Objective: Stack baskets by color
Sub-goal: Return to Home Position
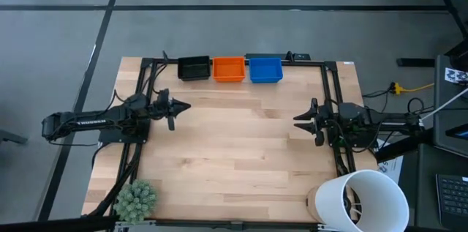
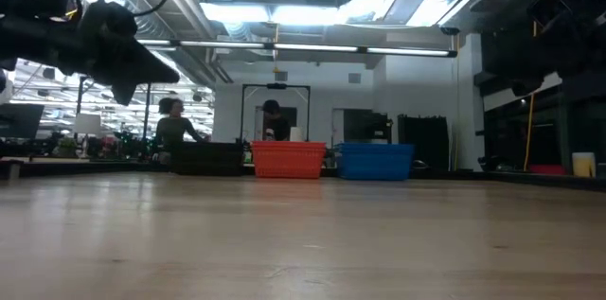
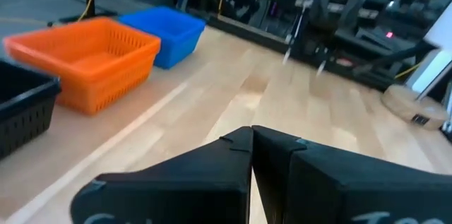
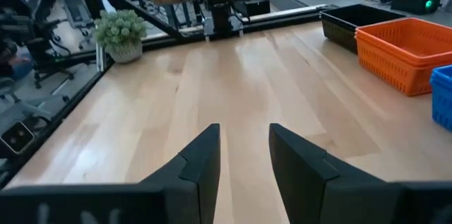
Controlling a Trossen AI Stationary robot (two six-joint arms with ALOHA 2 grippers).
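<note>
Perforated plastic, rect.: black bin (image 1: 193, 68), orange bin (image 1: 228, 69), blue bin (image 1: 265, 69) in row; L gripper (image 1: 184, 105) pressed together, R gripper (image 1: 297, 122) spread.

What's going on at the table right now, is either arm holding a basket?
Neither arm is handling anything. The left gripper hangs shut over the left side of the wooden table, the right gripper open over its right side, both empty. A black perforated plastic basket, an orange perforated plastic basket and a blue perforated plastic basket stand side by side along the far edge; how many are nested in each I cannot count. The sorting looks done.
</note>
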